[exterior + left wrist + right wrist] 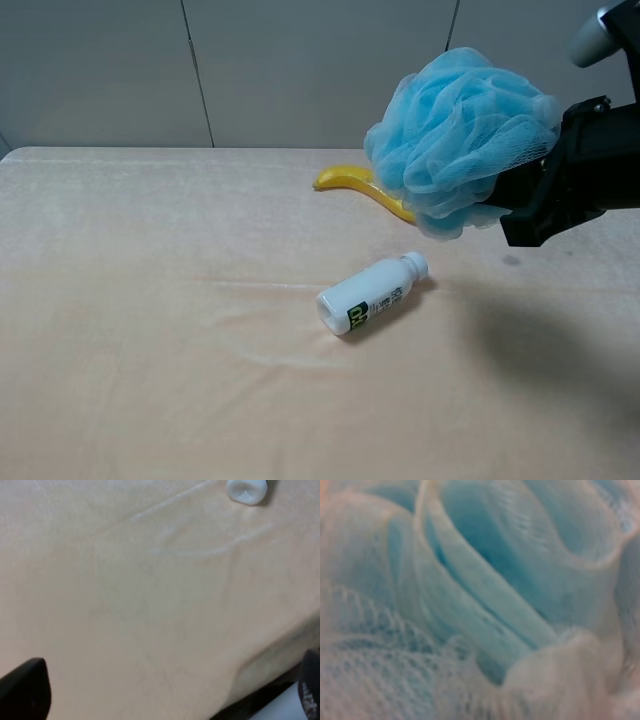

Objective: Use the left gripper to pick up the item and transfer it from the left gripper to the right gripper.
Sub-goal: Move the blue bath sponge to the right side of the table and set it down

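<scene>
- Pouf (455,140) is in the right gripper (515,205). Its fingers are closed into one side of the mesh with the tips hidden, and the right wrist view shows only blue ruffles.
- It hangs in the air at the right, clear of the table (150,350). The banana (345,180) is partly behind it and the bottle (372,295) lies below.
- Left gripper (165,690) holds nothing. Two black fingers show at the edges of its view, so the jaws look wide open over bare cloth, with the bottle's cap near.
- The handover looks done, so what matters now is a sure hold.
- Mesh squashes and slides, and a bite on the outer frills alone may let go. The grip should go deep toward the core.
- Move the right arm slowly and level, and keep the left arm well apart from it and off the bottle.
</scene>
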